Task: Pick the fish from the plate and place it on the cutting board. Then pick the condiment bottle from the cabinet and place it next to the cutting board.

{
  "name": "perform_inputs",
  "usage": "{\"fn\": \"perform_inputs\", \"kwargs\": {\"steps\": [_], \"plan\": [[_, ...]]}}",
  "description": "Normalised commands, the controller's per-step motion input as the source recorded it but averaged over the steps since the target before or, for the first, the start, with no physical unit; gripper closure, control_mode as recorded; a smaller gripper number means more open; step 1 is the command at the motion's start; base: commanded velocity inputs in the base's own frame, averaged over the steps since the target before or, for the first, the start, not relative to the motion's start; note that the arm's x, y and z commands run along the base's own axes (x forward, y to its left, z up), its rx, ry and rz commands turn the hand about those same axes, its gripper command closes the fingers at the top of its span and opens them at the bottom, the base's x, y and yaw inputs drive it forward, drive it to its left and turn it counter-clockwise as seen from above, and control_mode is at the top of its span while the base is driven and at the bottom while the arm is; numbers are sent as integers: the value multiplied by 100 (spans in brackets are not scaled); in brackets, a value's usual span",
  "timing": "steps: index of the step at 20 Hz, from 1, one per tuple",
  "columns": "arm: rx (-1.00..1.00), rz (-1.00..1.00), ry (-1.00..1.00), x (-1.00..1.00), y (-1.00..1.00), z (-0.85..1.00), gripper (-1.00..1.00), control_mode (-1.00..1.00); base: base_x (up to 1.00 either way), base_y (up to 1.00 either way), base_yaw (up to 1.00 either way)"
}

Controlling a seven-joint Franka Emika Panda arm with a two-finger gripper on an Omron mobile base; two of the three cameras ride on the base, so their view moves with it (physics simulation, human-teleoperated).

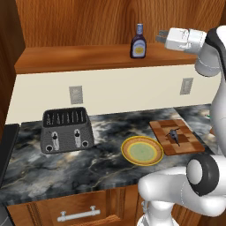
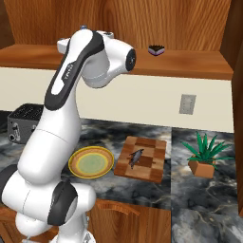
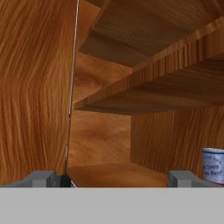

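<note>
Dark marbled counter [image 1: 66, 163] below a cream wall [image 1: 123, 90] with sockets. Fish [image 1: 173, 135] lies on the board [image 1: 187, 145], beside the plate [image 1: 142, 150]. Bottle [image 1: 138, 42] stands on the cabinet [image 1: 66, 57] shelf; the gripper [image 1: 161, 37], fingers apart, is just beside it.

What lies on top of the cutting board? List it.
The fish lies on the cutting board, near its middle. Nothing else rests on the board. The wood directly beneath the fish is covered.
</note>
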Motion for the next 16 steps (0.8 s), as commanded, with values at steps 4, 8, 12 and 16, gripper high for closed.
{"fn": "perform_inputs", "kwargs": {"steps": [4,8,12,16], "plan": [[1,-1,1,2,0,0,-100,-100,0,0,0],[0,-1,0,0,0,0,-100,-100,0,0,0],[0,0,0,0,0,0,-100,-100,0,0,0],[0,0,0,7,0,-2,-100,-100,0,0,0]]}}
